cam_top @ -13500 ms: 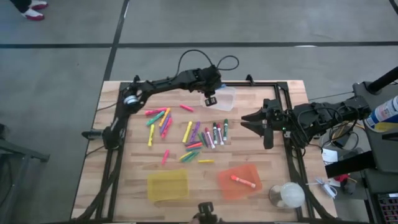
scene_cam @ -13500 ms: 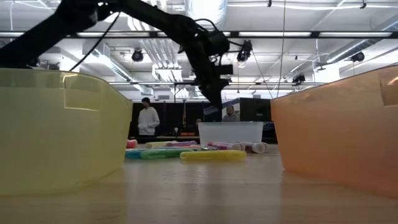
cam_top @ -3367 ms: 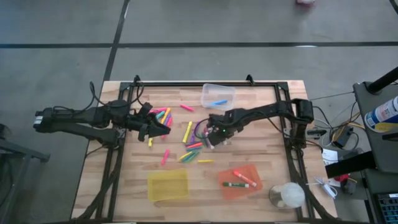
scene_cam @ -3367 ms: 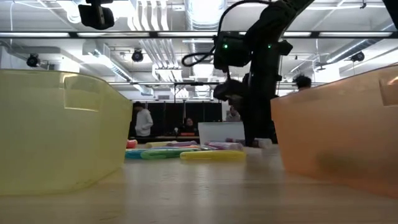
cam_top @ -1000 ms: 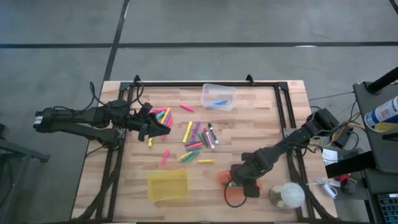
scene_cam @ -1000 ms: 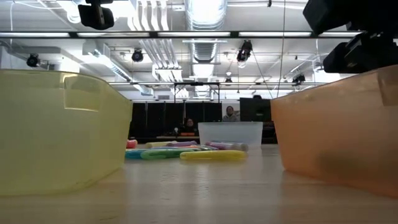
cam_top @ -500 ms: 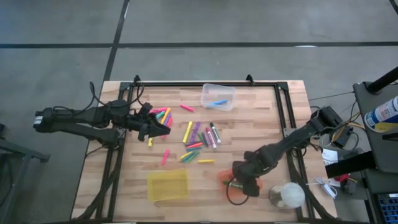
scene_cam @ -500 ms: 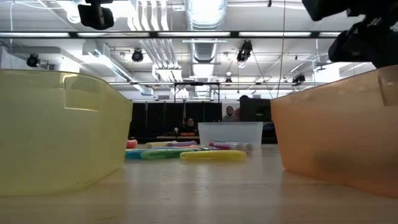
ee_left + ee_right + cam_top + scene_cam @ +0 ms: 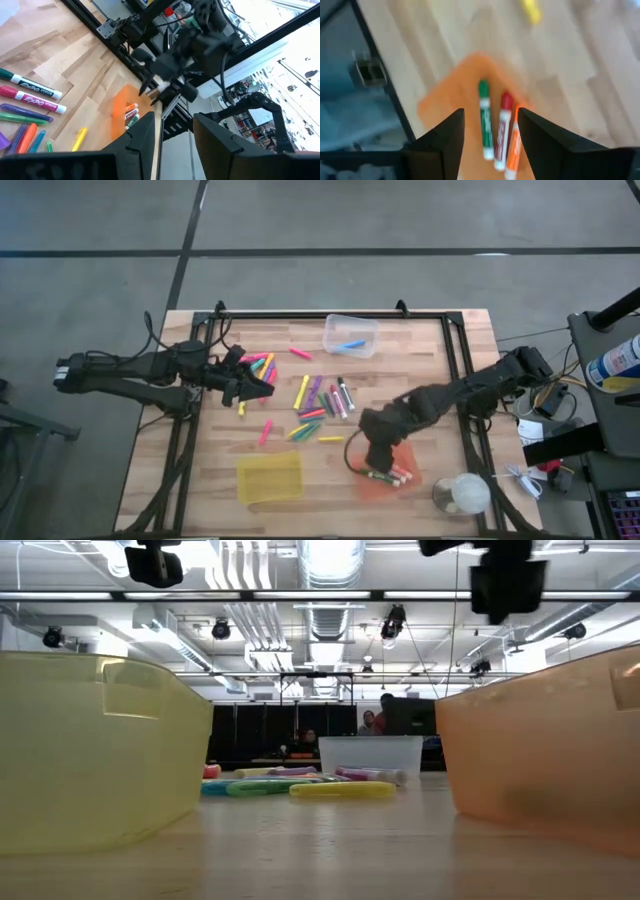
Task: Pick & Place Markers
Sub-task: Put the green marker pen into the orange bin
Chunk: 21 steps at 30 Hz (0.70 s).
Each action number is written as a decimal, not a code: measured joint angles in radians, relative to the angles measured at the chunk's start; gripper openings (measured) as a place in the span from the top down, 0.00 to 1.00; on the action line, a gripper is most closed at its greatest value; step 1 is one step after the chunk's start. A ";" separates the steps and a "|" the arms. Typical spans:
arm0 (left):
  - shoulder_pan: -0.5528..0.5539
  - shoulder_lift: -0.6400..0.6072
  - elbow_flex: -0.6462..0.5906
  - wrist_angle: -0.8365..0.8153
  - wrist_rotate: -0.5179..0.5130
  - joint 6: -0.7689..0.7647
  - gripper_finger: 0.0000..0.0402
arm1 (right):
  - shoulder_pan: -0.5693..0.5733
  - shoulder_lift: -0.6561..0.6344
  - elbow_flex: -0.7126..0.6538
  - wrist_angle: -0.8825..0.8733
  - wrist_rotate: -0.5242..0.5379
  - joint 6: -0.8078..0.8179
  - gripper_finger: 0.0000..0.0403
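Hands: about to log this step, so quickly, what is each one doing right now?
Left hand: open, holding nothing, over the loose markers.
Right hand: open, empty, above the orange bin.

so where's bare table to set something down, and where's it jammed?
Free: the wood between the clear bin and the table's right frame rail, and the strip between the yellow bin and orange bin. Crowded: the marker pile at centre-left, with the left gripper at its edge. The open right gripper hangs over the orange bin.

"EXPO" is printed on two white-barrelled markers (image 9: 36, 87) lying on the bench (image 9: 75, 60); no other text is legible.
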 joint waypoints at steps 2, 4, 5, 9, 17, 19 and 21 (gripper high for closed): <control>0.000 0.000 0.000 0.000 0.000 0.000 0.68 | -0.039 0.000 0.024 0.000 0.030 0.022 0.57; 0.000 0.000 0.000 0.000 0.000 0.000 0.68 | -0.081 0.000 0.045 -0.003 0.058 0.050 0.58; 0.000 0.000 0.000 0.000 0.000 0.000 0.68 | -0.102 0.000 0.054 -0.003 0.071 0.067 0.58; 0.000 0.000 0.000 0.000 0.000 0.000 0.68 | -0.192 0.000 0.065 -0.003 0.097 0.137 0.58; 0.000 0.000 0.000 0.000 0.000 0.001 0.68 | -0.346 0.019 0.037 0.046 0.096 0.206 0.58; 0.000 0.000 0.000 0.000 0.000 0.001 0.68 | -0.373 0.040 0.034 0.065 0.093 0.213 0.58; 0.000 0.000 0.000 0.000 0.000 0.000 0.68 | -0.396 0.069 0.034 0.083 0.093 0.216 0.58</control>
